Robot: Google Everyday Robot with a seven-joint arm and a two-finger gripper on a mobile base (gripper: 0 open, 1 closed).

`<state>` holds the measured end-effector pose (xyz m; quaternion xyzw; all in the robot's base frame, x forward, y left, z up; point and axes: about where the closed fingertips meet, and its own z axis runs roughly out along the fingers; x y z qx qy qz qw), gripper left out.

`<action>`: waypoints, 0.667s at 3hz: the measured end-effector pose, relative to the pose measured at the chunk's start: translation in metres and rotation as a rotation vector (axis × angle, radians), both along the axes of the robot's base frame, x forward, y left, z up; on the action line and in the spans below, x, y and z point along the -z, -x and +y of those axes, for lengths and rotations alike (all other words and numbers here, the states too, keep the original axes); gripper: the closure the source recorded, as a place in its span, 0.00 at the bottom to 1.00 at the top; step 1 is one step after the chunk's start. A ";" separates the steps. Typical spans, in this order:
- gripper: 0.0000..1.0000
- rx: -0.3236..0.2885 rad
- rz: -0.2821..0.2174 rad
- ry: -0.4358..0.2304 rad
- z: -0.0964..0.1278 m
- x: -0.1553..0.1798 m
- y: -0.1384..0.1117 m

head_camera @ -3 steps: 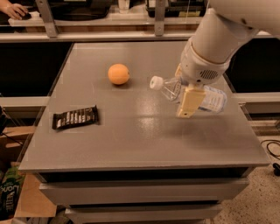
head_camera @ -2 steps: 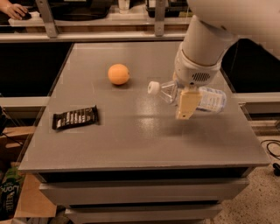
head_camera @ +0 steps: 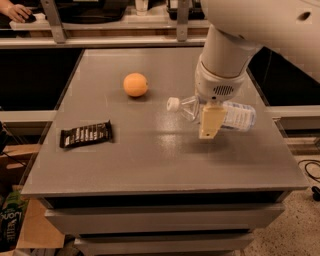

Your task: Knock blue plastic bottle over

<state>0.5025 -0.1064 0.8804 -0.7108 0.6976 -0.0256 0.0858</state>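
Observation:
The blue plastic bottle (head_camera: 239, 116) lies on its side on the grey table (head_camera: 150, 160), right of centre. Its white cap (head_camera: 173, 104) points left, toward the orange ball (head_camera: 135, 84). My gripper (head_camera: 209, 122) hangs from the white arm (head_camera: 222, 65), straight down over the bottle's middle. It covers the bottle's neck-side part, and its tan tip reaches just in front of the bottle, close to the table top.
A black snack bar wrapper (head_camera: 86, 134) lies at the table's left front. The orange ball sits at the back left of centre. A shelf rail (head_camera: 100, 40) runs behind the table. A person's hand (head_camera: 15, 11) shows at the far top left.
The gripper has shifted slightly left and toward the table's front. The lying bottle has moved a little the same way, its cap now nearer the front. The ball and wrapper have not moved.

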 end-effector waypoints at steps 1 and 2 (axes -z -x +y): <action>0.36 -0.001 0.016 -0.001 0.003 0.005 -0.001; 0.13 0.001 0.024 -0.011 0.004 0.008 -0.001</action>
